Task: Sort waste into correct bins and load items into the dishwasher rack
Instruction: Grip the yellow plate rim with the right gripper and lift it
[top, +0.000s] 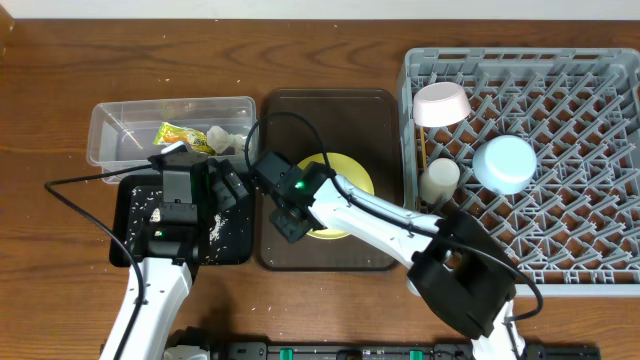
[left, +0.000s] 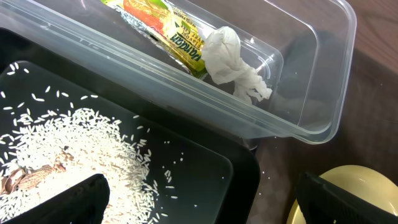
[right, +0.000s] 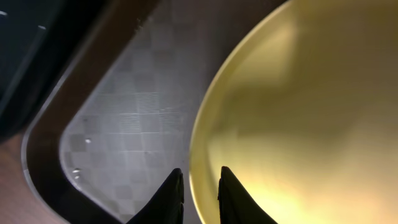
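Note:
The yellow-green plate (top: 355, 175) lies on the brown serving tray (top: 300, 115). My right gripper (top: 287, 225) is part open around the plate's left rim, one finger on each side (right: 200, 186); the plate (right: 298, 112) fills the right half of the right wrist view. My left gripper (top: 225, 185) is open and empty above the right part of the black tray (top: 130, 215), over loose rice (left: 68, 137). The clear tub (top: 120, 125) holds the orange-and-green wrapper (left: 168, 28) and the white tissue (left: 233, 62). The grey rack (top: 560, 230) holds a white bowl (top: 441, 103), a small white cup (top: 439, 180) and a light blue bowl (top: 504, 163). I cannot see the chopsticks.
The brown serving tray's bare floor (right: 124, 112) lies left of the plate. The black tray's right edge (left: 249, 174) sits close to the serving tray, and the tub is just behind it. A cable loops over the table at the left (top: 70, 200).

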